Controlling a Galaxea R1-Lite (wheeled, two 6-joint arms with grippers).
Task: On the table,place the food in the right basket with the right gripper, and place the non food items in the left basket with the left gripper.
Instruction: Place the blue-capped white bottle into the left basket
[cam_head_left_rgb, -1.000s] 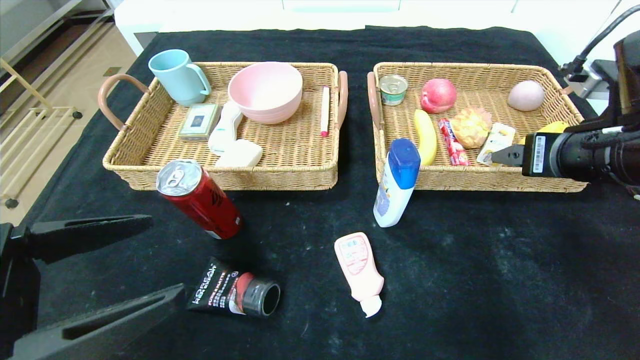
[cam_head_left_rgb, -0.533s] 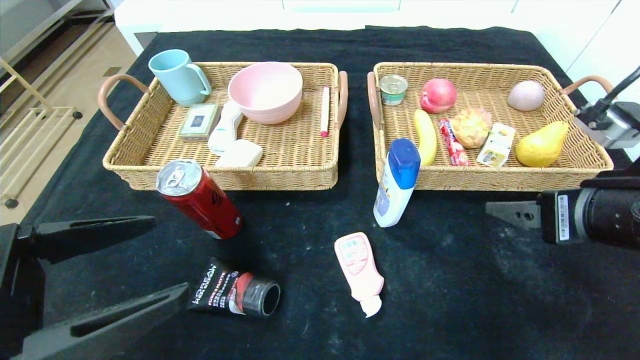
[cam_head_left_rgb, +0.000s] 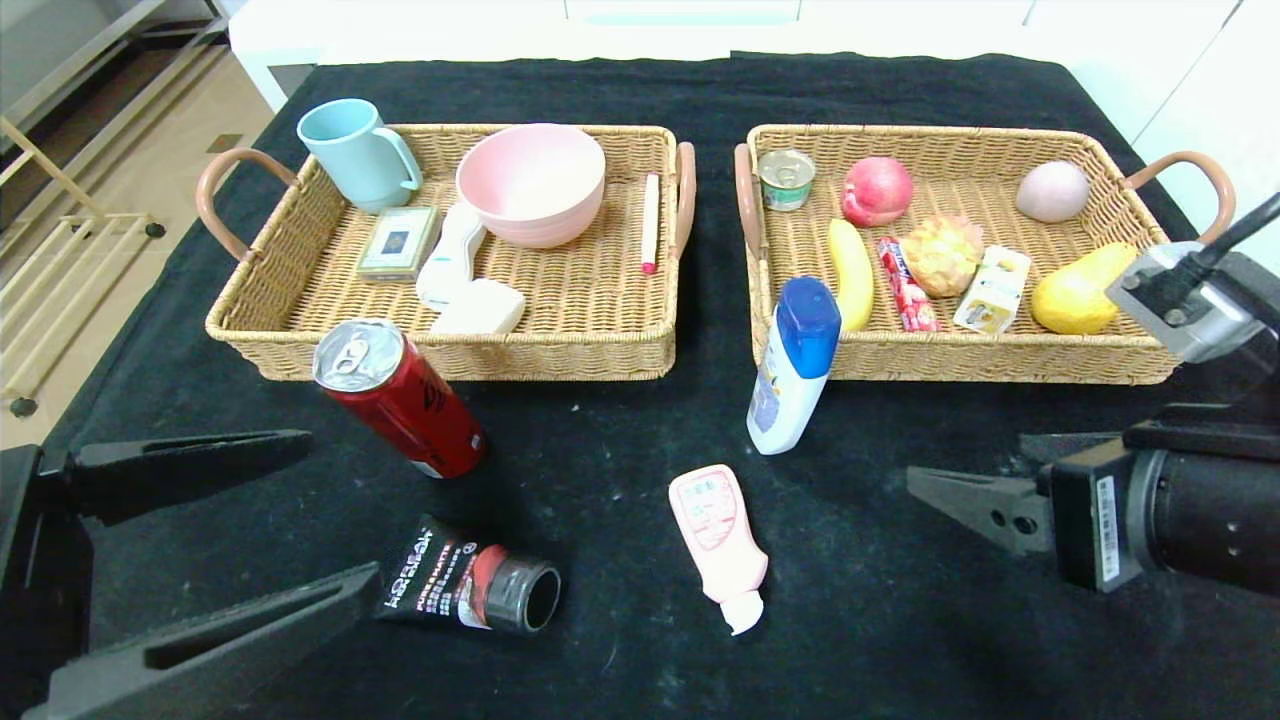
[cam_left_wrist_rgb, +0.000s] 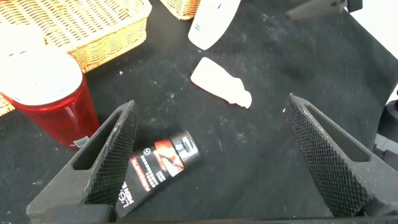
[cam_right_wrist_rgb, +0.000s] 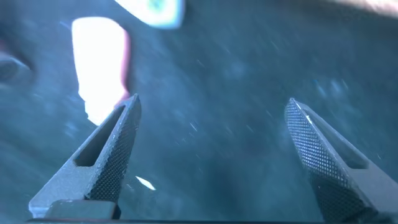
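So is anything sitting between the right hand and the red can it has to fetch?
Yes. The red can stands far across the table in front of the left basket. Between it and the open right hand are the upright white bottle and the pink squeeze bottle lying flat.

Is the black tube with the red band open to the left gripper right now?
Probably yes. The left gripper hangs open just above the black tube, which lies alone on the table; the red can stands to one side, not between them.
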